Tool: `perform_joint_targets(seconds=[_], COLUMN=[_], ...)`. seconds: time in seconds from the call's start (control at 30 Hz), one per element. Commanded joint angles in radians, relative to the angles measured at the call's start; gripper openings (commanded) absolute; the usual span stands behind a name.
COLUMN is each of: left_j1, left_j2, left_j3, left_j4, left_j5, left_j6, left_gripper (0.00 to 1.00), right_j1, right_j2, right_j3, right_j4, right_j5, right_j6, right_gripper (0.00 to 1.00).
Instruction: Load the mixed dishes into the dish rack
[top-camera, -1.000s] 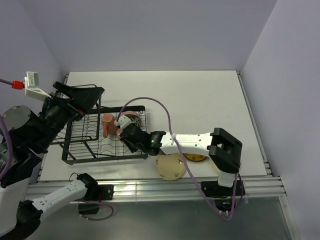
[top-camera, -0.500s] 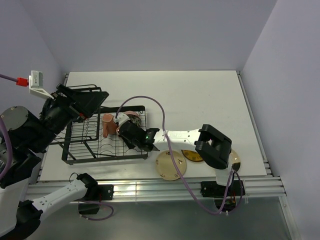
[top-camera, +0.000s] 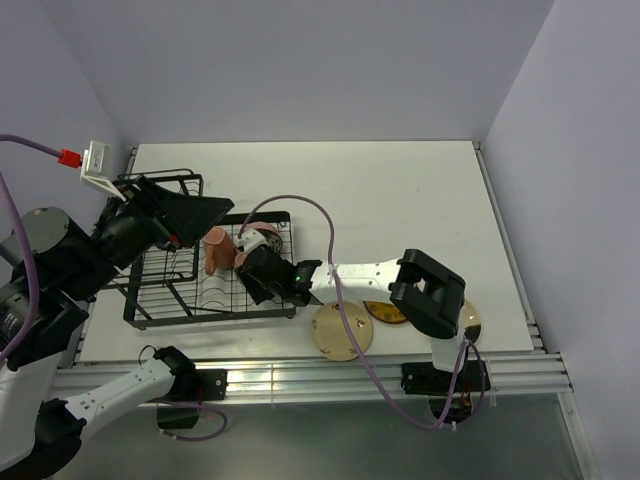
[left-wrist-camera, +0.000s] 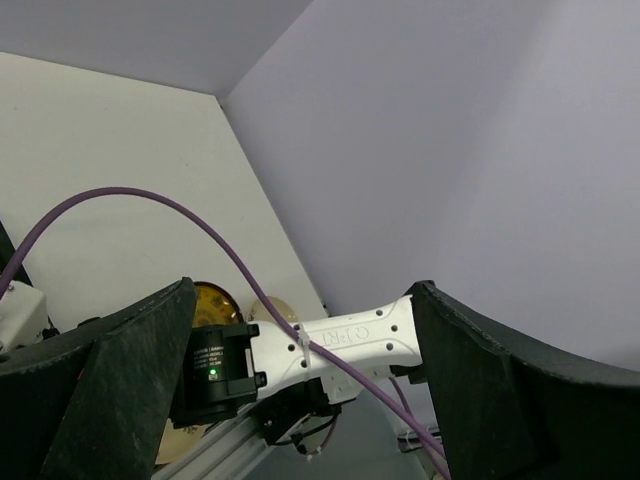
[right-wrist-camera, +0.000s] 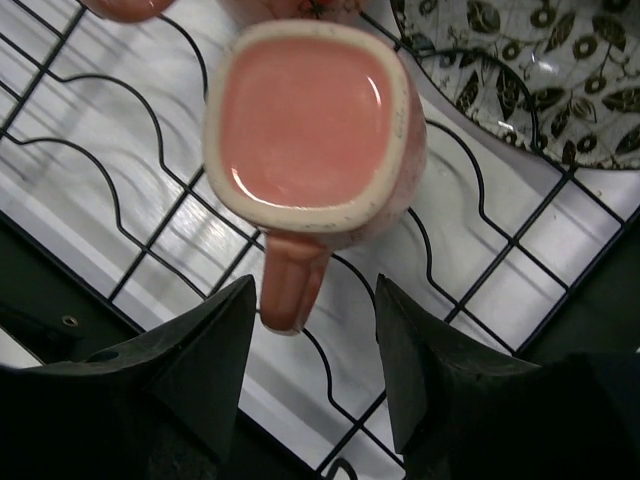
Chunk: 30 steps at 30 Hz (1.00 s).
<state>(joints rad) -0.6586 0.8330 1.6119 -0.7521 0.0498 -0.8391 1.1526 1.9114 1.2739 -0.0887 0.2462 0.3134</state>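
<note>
- The left pincer (left-wrist-camera: 302, 300) is up in the air over the left end of the rack. Its two fingers are spread wide and it holds nothing.
- The dish rack (top-camera: 175, 288) sits on the left part of the tabletop (top-camera: 400, 200). It is made of stiff black wire.
- One pink mug (top-camera: 216, 250) is already in the rack. A second pink mug (right-wrist-camera: 310, 125) stands just beside it on the wires, with its open top down.
- The dark bowl (right-wrist-camera: 520, 60) with leaf marks is in the rack too, right next to the second mug.
- The right pincer (right-wrist-camera: 315, 290) hangs just over the second mug. Its fingers are apart, one on each side of the handle, and they are not pinching it.
- A cream plate (top-camera: 338, 332), the yellow plate (top-camera: 383, 313) and another cream plate (top-camera: 468, 322) lie on the tabletop, to the right of the rack. The arm partly hides the last two.
- I think the plates are hard, smooth and easy to break. They lie flat, so the rim at the edge looks like the best place to pinch.
</note>
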Motion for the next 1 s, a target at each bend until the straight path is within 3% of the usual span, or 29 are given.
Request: perform_joint_targets(seconds=[0.0, 0.33, 0.47, 0.63, 0.83, 0.97], left_j1=[0.001, 0.001, 0.002, -0.016, -0.209, -0.272], left_j2=[-0.008, -0.011, 0.024, 0.106, 0.314, 0.488], left_j3=[-0.017, -0.036, -0.079, -0.196, -0.224, -0.225], left_j4=[0.008, 0.019, 0.033, 0.097, 0.138, 0.212], left_j5=[0.061, 0.151, 0.191, 0.223, 0.102, 0.114], left_j6=[0.025, 0.035, 0.031, 0.024, 0.074, 0.109], left_gripper=[0.95, 0.93, 0.91, 0.88, 0.86, 0.83], right_j1=[-0.007, -0.016, -0.095, -0.227, -0.442, -0.484], right_j2=[-0.084, -0.365, -0.547, -0.796, -1.17, -1.324], right_j3=[-0.015, -0.142, -0.185, -0.356, -0.487, -0.47], right_j4=[0.052, 0.031, -0.167, -0.367, -0.545, -0.673], right_j5=[0.019, 0.091, 0.238, 0.358, 0.29, 0.26], right_j6=[0.026, 0.09, 0.226, 0.416, 0.466, 0.487], right_gripper=[0.6, 0.66, 0.68, 0.69, 0.69, 0.69])
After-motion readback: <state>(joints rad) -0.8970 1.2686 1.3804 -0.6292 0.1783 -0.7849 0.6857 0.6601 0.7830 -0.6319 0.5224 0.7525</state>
